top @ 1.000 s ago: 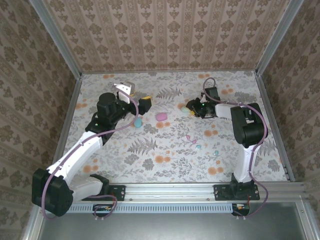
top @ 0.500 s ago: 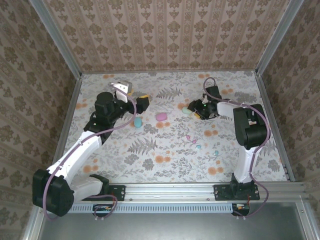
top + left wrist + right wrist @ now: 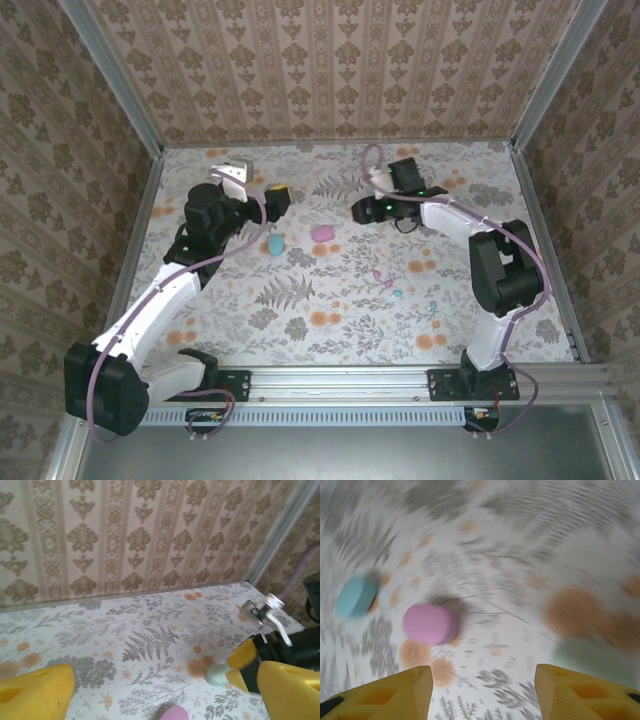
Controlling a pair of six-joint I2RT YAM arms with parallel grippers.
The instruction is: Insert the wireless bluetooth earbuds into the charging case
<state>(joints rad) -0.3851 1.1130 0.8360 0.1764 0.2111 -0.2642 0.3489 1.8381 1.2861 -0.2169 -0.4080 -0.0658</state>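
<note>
Lying on the floral tabletop (image 3: 330, 330), tiny pastel plastic earbuds (image 3: 397, 293) sit apart from the pink egg-shaped case (image 3: 322, 232) and blue case (image 3: 274, 243); left gripper (image 3: 162, 685), right gripper (image 3: 482, 680) both released, empty.

Table (image 3: 300, 340) was white with grey ferns and orange blooms | walls (image 3: 330, 70) were beige damask stripes | pink case (image 3: 322, 232) plain | blue case (image 3: 274, 243) left of it | earbuds (image 3: 397, 294) right of it were pink, blue, mint

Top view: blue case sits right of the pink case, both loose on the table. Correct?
No. The blue case sits left of the pink case, as the top view shows. Both do lie loose on the table.
</note>
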